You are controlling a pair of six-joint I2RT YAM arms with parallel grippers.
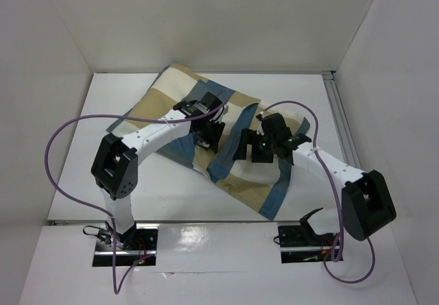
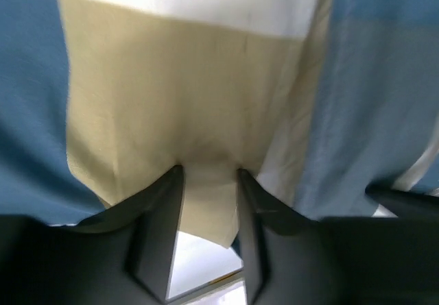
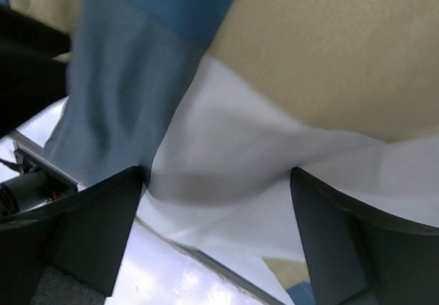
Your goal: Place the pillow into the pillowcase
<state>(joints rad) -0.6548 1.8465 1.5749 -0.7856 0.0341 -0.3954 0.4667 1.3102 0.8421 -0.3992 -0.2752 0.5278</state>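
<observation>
The pillowcase [image 1: 206,137] lies spread across the middle of the table [image 1: 82,161], running from eleven o'clock toward five o'clock. The left gripper [image 1: 206,137] sits on its centre; the right gripper [image 1: 252,149] is just beside it at three o'clock.
</observation>
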